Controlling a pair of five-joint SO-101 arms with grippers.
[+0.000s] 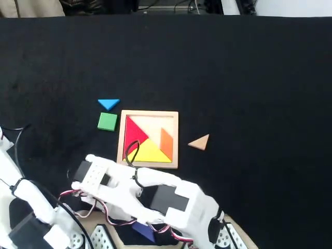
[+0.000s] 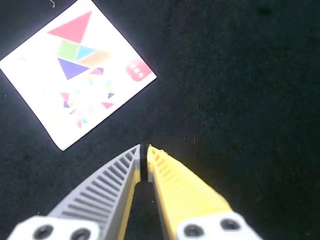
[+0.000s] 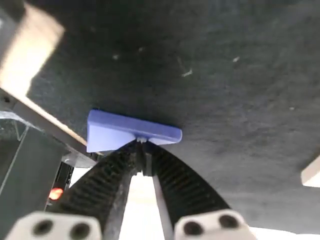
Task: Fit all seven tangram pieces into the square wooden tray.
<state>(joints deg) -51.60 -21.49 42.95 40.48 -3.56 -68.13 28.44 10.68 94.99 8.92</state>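
— Where do we find the square wooden tray [image 1: 150, 113]?

— We find it flat in the middle of the counter [image 1: 249, 78], its rims roughly square to the counter's edges. Wide black surface stretches beyond its far and right rims. The red triangle [image 1: 135, 132], yellow triangle [image 1: 150, 153] and orange parallelogram [image 1: 166, 141] lie inside, and bare wood shows along the far rim.

— And the loose pieces?

— The blue triangle [image 1: 108, 104] has its long edge away from the arms and its tip toward them. It lies just beside the green square [image 1: 107, 121], and both are near the tray's left rim. The tan triangle [image 1: 200, 142] lies to the tray's right, its sharp tip toward the tray.

— The end effectors?

— We see the right end effector [image 3: 143, 150] closed on nothing right at the dark blue piece [image 3: 130, 131], down by the arms' bases. The piece's long edge runs across the fingers. The left end effector [image 2: 145, 155] has its fingers pressed together on nothing, above the counter near a pattern card [image 2: 75, 70].
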